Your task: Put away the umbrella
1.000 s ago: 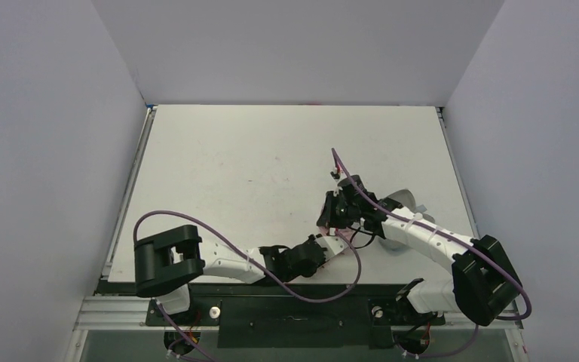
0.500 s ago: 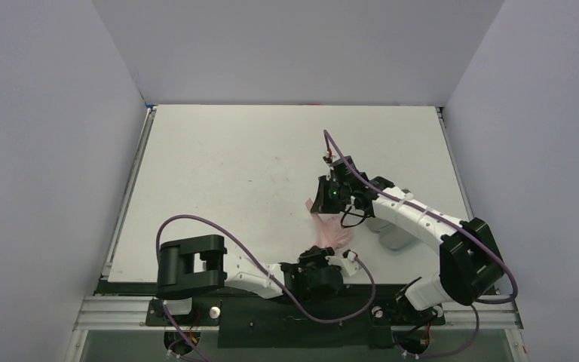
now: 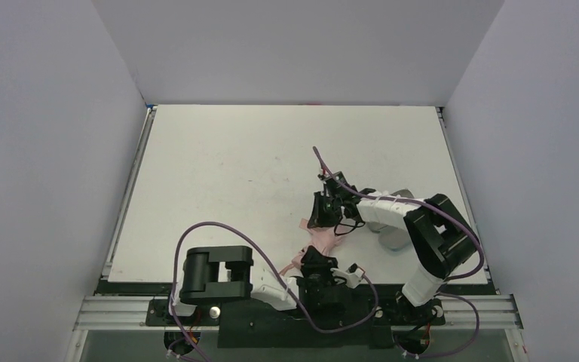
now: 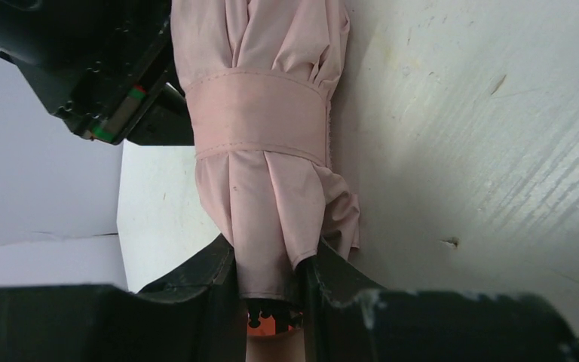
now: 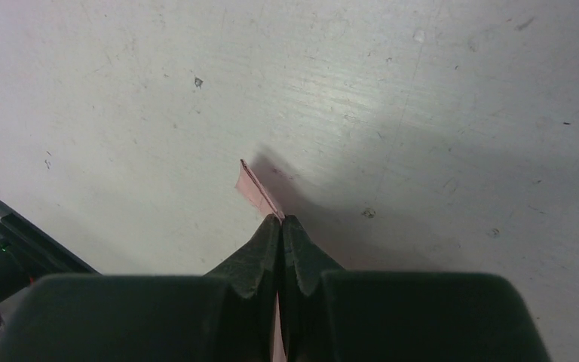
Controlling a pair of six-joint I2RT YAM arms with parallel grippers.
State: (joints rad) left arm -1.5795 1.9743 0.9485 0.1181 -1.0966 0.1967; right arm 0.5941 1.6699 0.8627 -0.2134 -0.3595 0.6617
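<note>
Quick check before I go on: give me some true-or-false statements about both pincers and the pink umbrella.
1. The left pincer is shut on the folded salmon-pink fabric umbrella. True.
2. The right pincer hangs open. False: it is pinched shut on a thin pink strap tab.
3. A pink fabric band lies across the gathered canopy. True.
4. The umbrella rests at the far edge of the white table. False: it is near the front edge, between both pincers.
</note>
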